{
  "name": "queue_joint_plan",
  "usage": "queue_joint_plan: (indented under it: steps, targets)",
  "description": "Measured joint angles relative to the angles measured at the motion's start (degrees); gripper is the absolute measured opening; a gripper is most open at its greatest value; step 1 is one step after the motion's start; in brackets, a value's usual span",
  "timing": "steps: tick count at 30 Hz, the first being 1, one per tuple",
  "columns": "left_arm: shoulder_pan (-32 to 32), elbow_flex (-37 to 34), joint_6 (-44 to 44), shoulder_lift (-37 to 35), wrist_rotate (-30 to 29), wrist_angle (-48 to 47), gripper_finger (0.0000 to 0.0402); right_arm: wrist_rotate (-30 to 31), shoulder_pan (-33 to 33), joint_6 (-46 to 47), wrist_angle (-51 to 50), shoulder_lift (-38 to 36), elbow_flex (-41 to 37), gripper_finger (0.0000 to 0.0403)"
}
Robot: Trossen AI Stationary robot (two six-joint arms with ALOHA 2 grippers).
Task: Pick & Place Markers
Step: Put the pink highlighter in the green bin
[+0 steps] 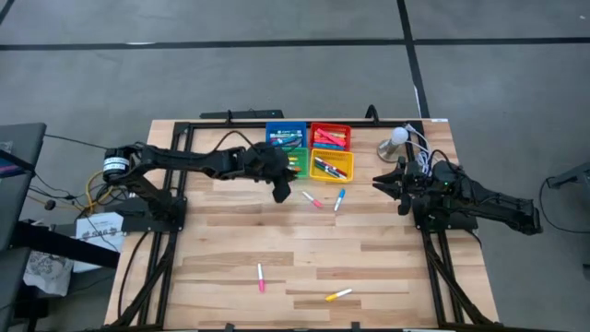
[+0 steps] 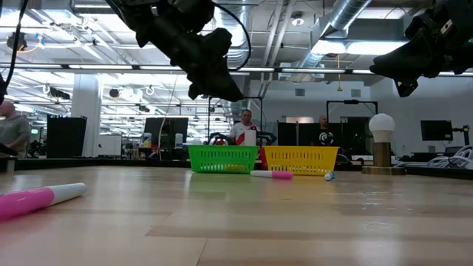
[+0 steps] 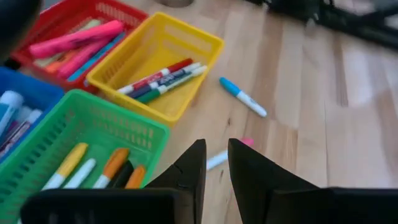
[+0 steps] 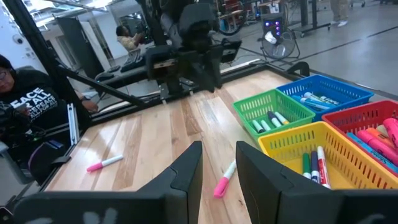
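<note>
Several markers lie loose on the wooden table: a pink one (image 1: 313,199) and a blue-capped one (image 1: 339,199) just in front of the trays, another pink one (image 1: 261,277) and a yellow one (image 1: 338,295) near the front edge. More markers lie in the blue (image 1: 286,136), red (image 1: 330,136), green (image 1: 297,164) and yellow (image 1: 343,173) trays. My left gripper (image 1: 281,192) hangs above the table beside the green tray, slanting down toward the pink marker (image 3: 244,144), its fingers almost together with nothing between them. My right gripper (image 1: 378,182) waits at the right, empty, fingers nearly together.
A white ball lamp on a round metal base (image 1: 396,138) stands at the back right beside the red tray. A black frame (image 1: 230,118) runs along the table's far edge. Bare wood lies between the trays and the front markers. People stand in the room beyond.
</note>
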Motion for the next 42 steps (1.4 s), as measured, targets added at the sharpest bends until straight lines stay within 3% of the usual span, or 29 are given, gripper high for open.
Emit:
queue_joint_plan:
  steps: [10,19,25,34,42]
  targets:
    - [-1.25,0.00,18.79,0.00,0.01,0.22,0.0079,0.11,-0.07,-0.01,0.00,0.00,0.00,0.0087]
    - [-2.26,0.20,20.16,1.77,2.46,7.45,0.0150,0.09,-0.07,0.09,0.00,0.00,0.00,0.0087]
    - [-5.20,6.32,18.73,8.28,4.35,6.50,0.0178,0.02,-0.07,1.06,-0.03,0.00,-0.02,0.0087]
    - [-6.07,21.04,23.19,19.86,4.73,-13.46,0.0165,0.02,-0.07,1.68,-0.03,0.00,-0.02,0.0087]
    - [-3.70,22.56,23.48,26.27,4.69,-15.53,0.0158,0.02,-0.07,1.65,-0.03,0.00,-0.02,0.0087]
